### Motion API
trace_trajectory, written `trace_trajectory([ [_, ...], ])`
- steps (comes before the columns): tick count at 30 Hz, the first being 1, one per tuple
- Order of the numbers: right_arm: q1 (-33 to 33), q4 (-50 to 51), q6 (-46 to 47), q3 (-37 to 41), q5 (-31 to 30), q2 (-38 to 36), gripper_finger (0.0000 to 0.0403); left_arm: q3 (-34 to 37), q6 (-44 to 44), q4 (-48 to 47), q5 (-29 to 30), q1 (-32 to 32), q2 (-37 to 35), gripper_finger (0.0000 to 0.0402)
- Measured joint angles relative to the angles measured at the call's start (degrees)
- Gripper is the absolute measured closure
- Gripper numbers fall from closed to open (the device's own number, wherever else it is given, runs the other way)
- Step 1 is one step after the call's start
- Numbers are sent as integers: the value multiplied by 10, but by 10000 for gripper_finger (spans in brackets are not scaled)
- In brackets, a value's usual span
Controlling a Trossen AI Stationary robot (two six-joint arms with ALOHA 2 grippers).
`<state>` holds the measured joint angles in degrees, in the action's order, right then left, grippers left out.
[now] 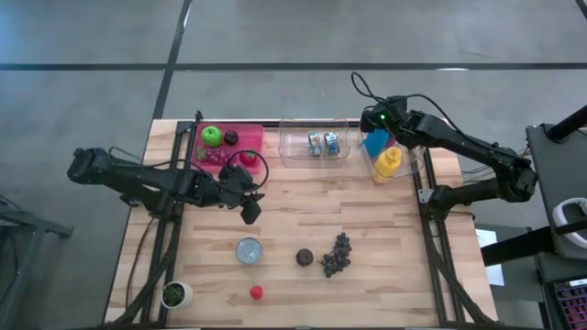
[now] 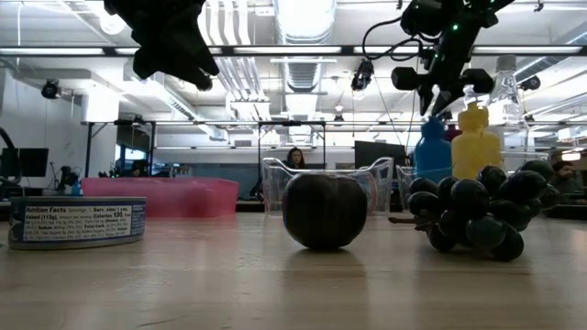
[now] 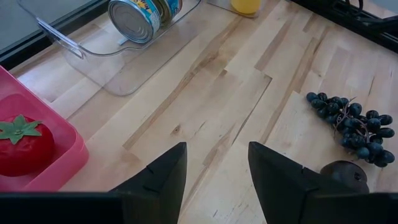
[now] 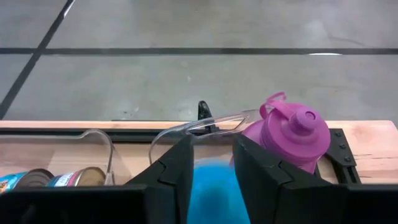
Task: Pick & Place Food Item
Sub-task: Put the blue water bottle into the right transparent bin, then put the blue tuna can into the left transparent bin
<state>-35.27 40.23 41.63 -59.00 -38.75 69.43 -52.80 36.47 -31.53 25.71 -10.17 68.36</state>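
Note:
My left gripper hangs open and empty over bare wood, just off the near right corner of the pink tray. The tray holds a green apple, a red tomato-like fruit and dark fruit. A tin can, a dark plum, black grapes and a small red fruit rest on the table. My right gripper is at the far right clear bin, over a blue bottle that stands beside a yellow bottle and a pink bottle. My right gripper is still and opening above the blue bottle. The bottle's top fills the gap between the two fingers in the wrist view. The bottle stands upright below the fingers; whether its base rests in the bin, I cannot tell.
A second clear bin at the far middle holds two tin cans. A small white pot with greenery sits at the near left corner. Bare wood lies in the table's middle and along its right side.

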Motion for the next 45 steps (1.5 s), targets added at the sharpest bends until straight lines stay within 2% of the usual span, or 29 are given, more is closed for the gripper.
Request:
trace_trajectory([
  [12, 0, -1, -3, -28, 2, 0, 235, 0, -1, 0, 0, 0, 0, 217],
  [19, 0, 0, -5, -69, 15, 0, 225, 0, -2, 0, 0, 0, 0, 223],
  [27, 6, 0, -80, -136, 64, 0, 225, 0, -2, 0, 0, 0, 0, 226],
  [36, 54, 2, -147, -221, 95, 0, 242, 0, -2, 0, 0, 0, 0, 214],
  [45, 148, 10, -212, -264, 93, 0, 299, 0, 0, 0, 0, 0, 0, 214],
])
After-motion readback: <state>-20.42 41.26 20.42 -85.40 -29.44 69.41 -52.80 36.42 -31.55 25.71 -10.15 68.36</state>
